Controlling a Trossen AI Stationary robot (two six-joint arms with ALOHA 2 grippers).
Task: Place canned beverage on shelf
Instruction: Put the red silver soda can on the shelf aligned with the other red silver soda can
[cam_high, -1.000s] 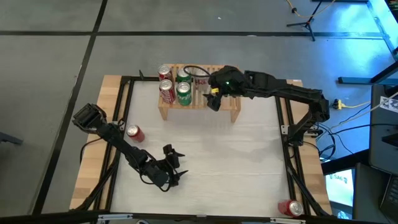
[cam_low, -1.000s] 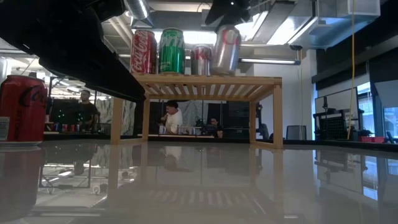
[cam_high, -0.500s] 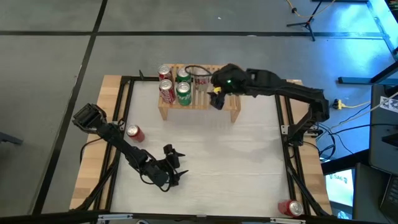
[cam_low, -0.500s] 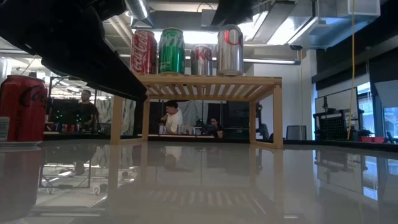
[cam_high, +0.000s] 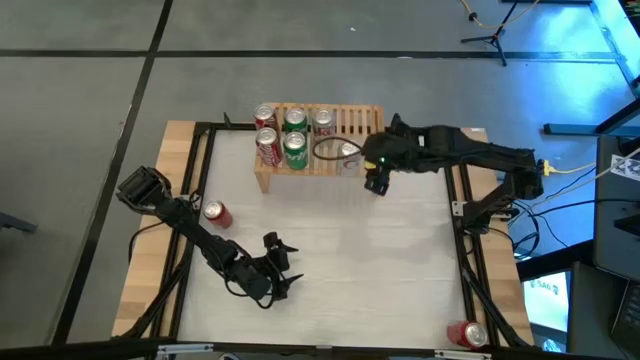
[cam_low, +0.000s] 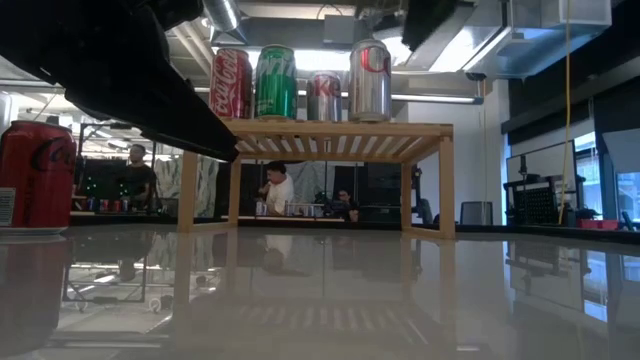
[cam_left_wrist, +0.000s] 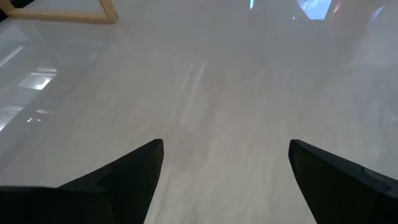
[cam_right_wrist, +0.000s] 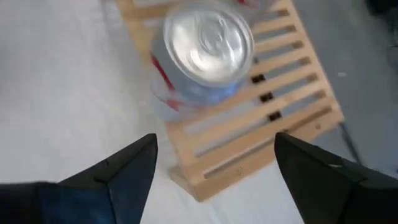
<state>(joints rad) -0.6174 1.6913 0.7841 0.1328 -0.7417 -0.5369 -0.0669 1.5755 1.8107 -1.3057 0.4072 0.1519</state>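
The light-wood slatted shelf (cam_high: 352, 122) stands at the table's far edge and also shows in the low view (cam_low: 320, 128). Several cans stand upright on its top: red and green ones at the left, and a silver can (cam_high: 347, 152) near the shelf's middle, seen from above in the right wrist view (cam_right_wrist: 208, 40) and from the side in the low view (cam_low: 369, 80). My right gripper (cam_high: 374, 184) is open and empty, just right of and nearer than the silver can. My left gripper (cam_high: 284, 262) is open and empty, low over the table's near middle.
A red can (cam_high: 217, 213) stands on the table at the left, large in the low view (cam_low: 37, 175). Another red can (cam_high: 466, 334) stands at the near right corner of the table top. The white table top (cam_left_wrist: 217, 74) stretches between the shelf and my left gripper.
My right gripper has set the silver can from tilted to upright on the shelf top and let it go. It has then drawn back toward the table's right and near edges. The can stays standing on the slats.
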